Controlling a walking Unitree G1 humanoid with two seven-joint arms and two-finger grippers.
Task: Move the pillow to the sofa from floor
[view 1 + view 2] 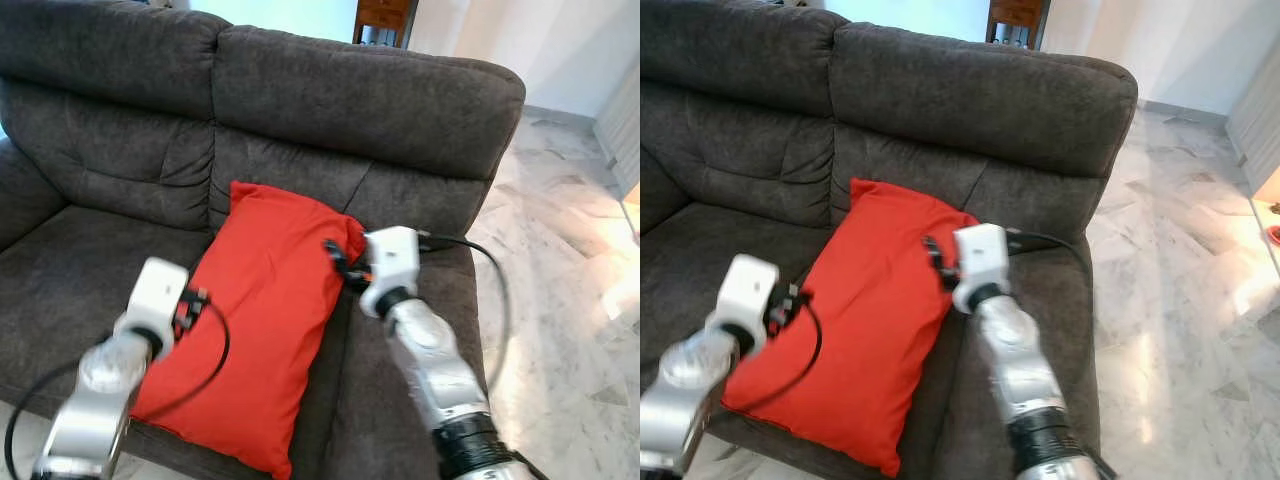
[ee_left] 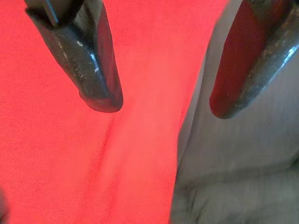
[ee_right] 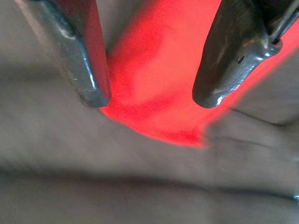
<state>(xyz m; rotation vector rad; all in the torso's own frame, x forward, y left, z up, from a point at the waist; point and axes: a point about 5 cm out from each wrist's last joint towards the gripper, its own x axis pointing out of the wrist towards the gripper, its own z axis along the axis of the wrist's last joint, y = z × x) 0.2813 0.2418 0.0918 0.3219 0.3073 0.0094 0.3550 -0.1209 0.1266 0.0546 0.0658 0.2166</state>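
Both our grippers released, left gripper (image 2: pixel 163 100) over red pillow (image 1: pixel 265 300) edge, right gripper (image 3: pixel 152 95) at its corner, pillow on sofa (image 1: pixel 350 100) seat.

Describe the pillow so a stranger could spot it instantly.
Start at the dark grey sofa. On its seat, leaning toward the backrest, lies the pillow, between the robot's two arms. It is the one bright red thing on the grey upholstery.

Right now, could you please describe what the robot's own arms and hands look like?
Both arms are silver metal with ribbed joints; each wrist carries a white boxy housing. A black cable loops from each wrist. The right arm has a black band near its base. The left hand and right hand each have two long, glossy black fingers with rounded, scuffed tips.
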